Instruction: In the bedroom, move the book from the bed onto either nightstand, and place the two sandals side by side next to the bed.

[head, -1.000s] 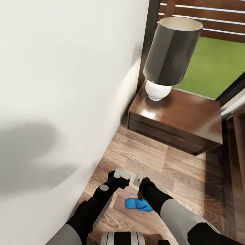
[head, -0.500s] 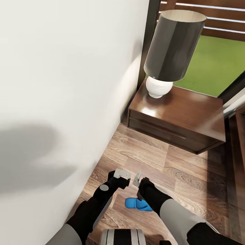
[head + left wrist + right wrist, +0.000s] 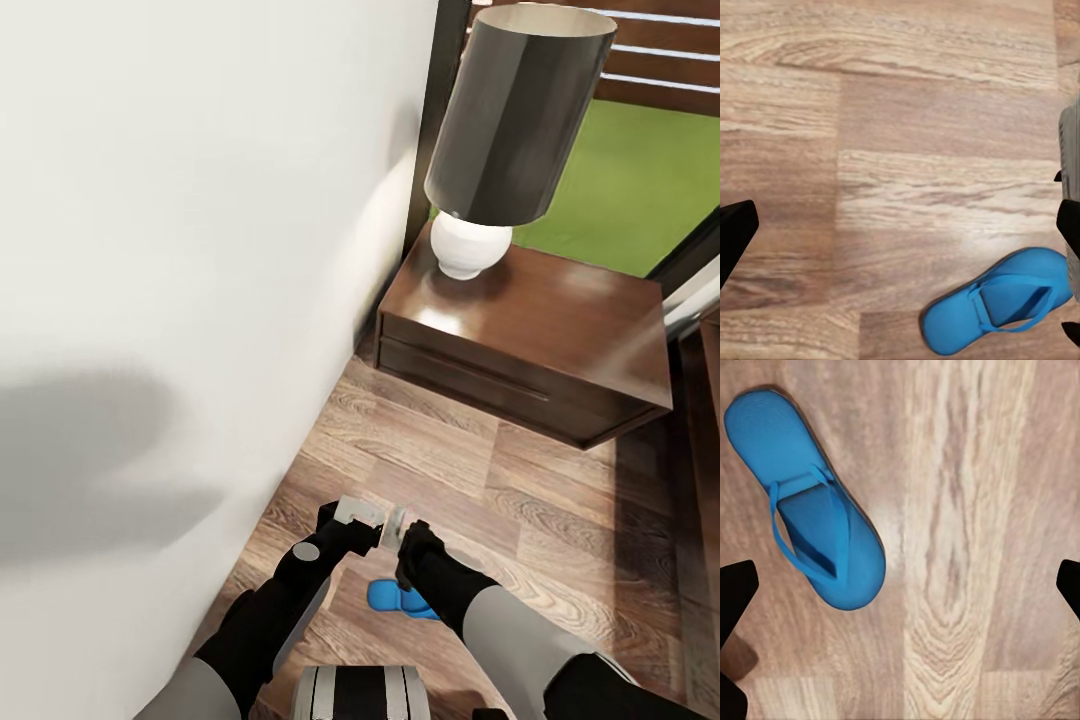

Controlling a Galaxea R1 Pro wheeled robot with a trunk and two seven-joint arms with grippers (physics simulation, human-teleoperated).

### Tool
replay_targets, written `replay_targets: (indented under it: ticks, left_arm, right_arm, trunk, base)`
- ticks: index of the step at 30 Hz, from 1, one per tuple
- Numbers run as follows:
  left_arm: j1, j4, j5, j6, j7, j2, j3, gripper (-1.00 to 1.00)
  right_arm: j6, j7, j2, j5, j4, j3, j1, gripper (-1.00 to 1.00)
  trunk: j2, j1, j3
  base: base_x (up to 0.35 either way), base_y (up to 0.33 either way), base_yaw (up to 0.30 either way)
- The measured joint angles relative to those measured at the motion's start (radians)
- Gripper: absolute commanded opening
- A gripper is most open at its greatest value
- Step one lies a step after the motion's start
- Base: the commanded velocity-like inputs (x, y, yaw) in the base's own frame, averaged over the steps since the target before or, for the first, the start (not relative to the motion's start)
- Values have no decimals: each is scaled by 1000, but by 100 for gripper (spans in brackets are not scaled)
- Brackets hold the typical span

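Above the sandal (image 3: 400,598), both claws (image 3: 362,512) (image 3: 400,528) spread, pointing floorward

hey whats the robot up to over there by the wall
The robot holds both arms low over the wooden floor, near a nightstand with a lamp. One blue sandal lies flat on the boards, strap side up, below the left claw and right claw. Both claws are open and empty; neither touches the sandal.
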Motion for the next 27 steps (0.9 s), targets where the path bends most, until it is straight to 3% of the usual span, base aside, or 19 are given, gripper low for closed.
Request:
replay_targets:
  ticks: [27]
  left_arm:
    - [0,1,0,-1,0,0,0,100]
  right_arm:
    - [-2,1,2,-1,1,50,0,100]
  trunk:
    - [-189,104,-85]
  base:
    - [0,0,0]
